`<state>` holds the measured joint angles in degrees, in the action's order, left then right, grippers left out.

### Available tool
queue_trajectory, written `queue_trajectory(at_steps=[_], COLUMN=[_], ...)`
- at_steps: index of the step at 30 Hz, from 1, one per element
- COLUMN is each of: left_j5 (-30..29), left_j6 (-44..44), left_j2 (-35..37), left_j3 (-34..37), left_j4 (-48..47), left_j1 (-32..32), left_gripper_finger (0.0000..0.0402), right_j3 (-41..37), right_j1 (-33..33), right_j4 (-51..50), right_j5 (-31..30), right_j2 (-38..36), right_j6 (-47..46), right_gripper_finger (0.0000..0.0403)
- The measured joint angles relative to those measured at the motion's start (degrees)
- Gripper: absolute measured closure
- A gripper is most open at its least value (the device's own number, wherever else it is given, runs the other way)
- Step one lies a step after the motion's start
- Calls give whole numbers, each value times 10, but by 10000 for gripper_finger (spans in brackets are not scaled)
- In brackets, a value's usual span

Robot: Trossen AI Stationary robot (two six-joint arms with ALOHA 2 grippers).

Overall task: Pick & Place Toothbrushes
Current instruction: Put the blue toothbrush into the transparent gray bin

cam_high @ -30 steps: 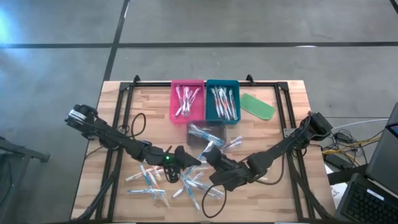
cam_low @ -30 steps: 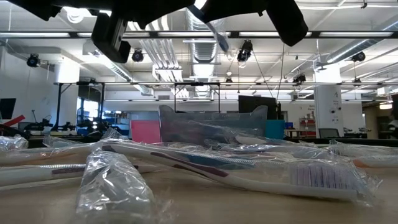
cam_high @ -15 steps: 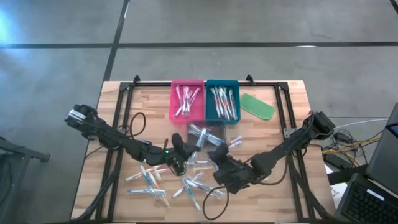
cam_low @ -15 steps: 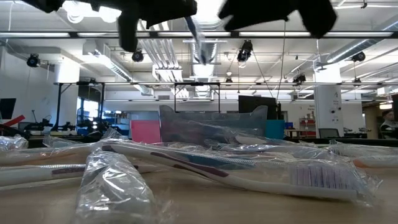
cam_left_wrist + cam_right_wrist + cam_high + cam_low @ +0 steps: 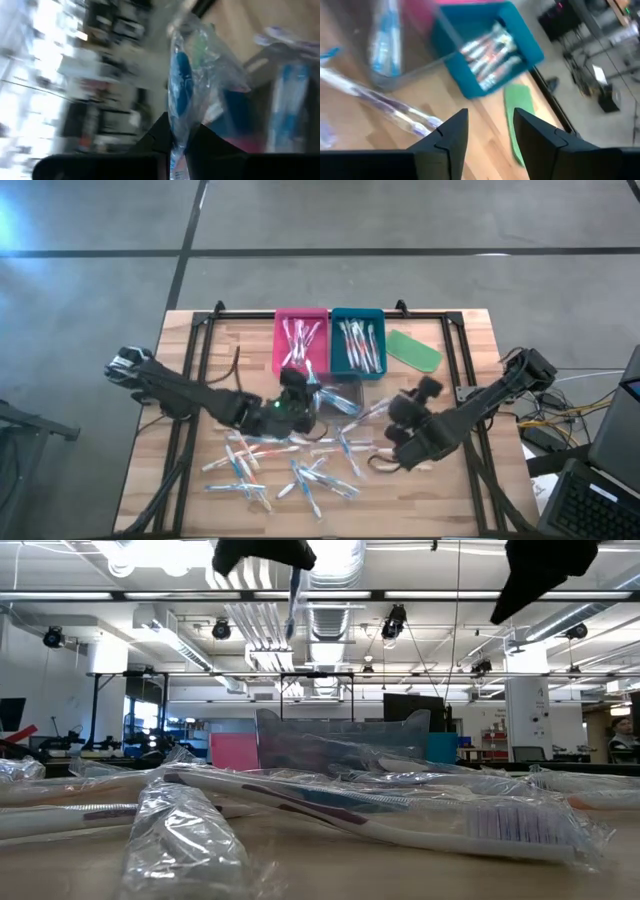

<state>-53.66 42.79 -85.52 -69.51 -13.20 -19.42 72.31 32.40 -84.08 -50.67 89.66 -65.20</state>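
Left claw [image 5: 296, 392] at frame centre pinches a wrapped brush [image 5: 181, 85] upright, pink tray [image 5: 301, 343] just above; right claw [image 5: 412, 402] gapes, empty.

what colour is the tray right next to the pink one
Teal blue tray, holding wrapped toothbrushes; it shows best in the high view.

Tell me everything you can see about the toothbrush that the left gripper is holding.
The toothbrush is a slim brush with a blue handle, sealed in a crinkled clear plastic wrapper. The left gripper is shut on its lower end, and it stands up between the dark fingers. It is lifted off the table, above the clear tray, just in front of the pink tray. Only the gripper touches it.
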Motion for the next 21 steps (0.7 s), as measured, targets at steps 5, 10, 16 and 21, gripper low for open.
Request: queue_trajectory(at_steps=[5,10,16,21], left_j5=[136,208,276,324], left_j6=[-192,-281,-310,-313], left_j2=[-20,-59,-134,-204], left_j3=[-152,-272,-369,-417], left_j4=[-268,-416,-537,-614], left_j1=[60,120,165,175], left_gripper_finger=[371,371,371,371], right_j3=[-16,-20,-20,-20], right_j1=[2,2,2,2], right_j4=[-34,-34,-25,-20], right_j5=[8,11,11,11], right_j2=[-37,-67,-85,-88], right_j6=[-44,-27,-22,-21], right_gripper_finger=[272,292,317,336])
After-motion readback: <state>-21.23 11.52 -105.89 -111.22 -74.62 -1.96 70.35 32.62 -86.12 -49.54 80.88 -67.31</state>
